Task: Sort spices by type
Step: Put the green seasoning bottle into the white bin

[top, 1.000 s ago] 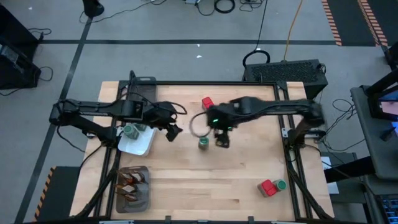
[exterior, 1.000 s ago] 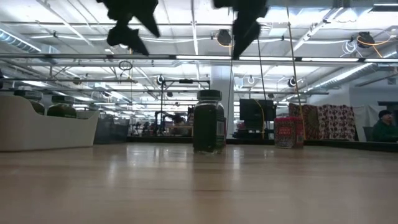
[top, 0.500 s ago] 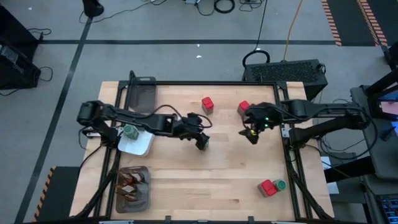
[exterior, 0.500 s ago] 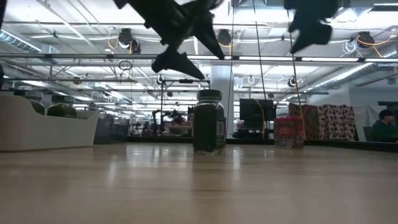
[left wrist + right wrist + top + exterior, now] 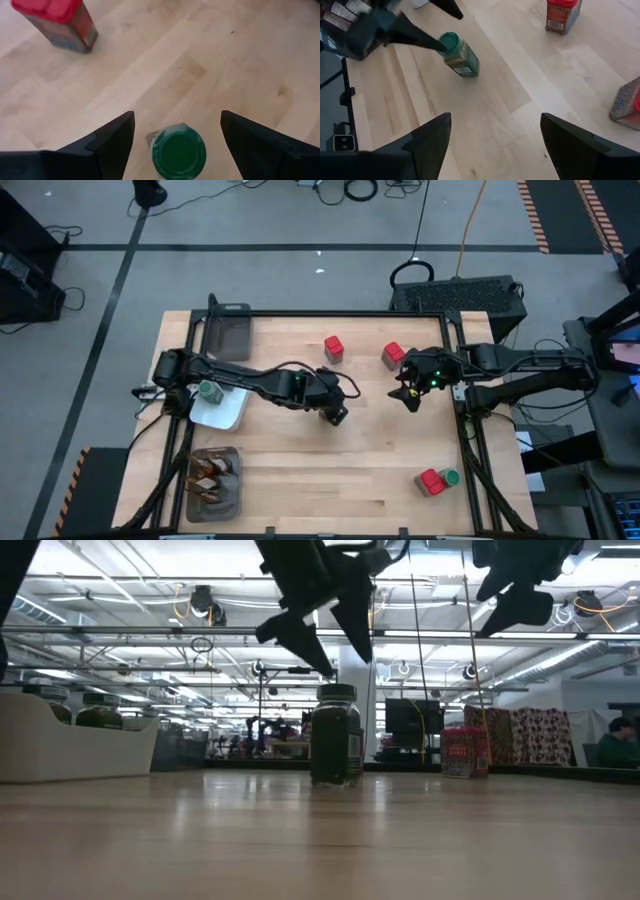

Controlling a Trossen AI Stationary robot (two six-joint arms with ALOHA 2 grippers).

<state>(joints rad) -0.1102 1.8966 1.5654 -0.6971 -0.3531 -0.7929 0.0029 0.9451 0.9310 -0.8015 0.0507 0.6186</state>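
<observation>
A spice jar with a green lid (image 5: 179,151) stands upright on the wooden table (image 5: 380,450), near its middle. My left gripper (image 5: 177,120) hovers open just above it, one finger on either side of the lid, touching nothing; in the low view its fingers (image 5: 300,635) hang over the jar (image 5: 335,735). My right gripper (image 5: 408,395) is open and empty, raised near the table's right side. Two red boxes (image 5: 333,348) (image 5: 393,356) stand toward the far edge. Another red box (image 5: 430,482) and a green-lidded jar (image 5: 451,477) sit near the front right.
A white dish (image 5: 225,412) at the left holds a green-lidded jar (image 5: 208,391). A grey mesh tray (image 5: 213,502) at the front left holds brown sachets. A dark tray (image 5: 228,330) lies at the far left. Bare wood spreads across the table's near middle.
My left gripper has swung from beside the white dish toward the table's right edge and sunk until it hangs over the middle jar. My right gripper has drawn back from that jar toward the right edge, rolling as it went. The jar has stayed upright in place.
</observation>
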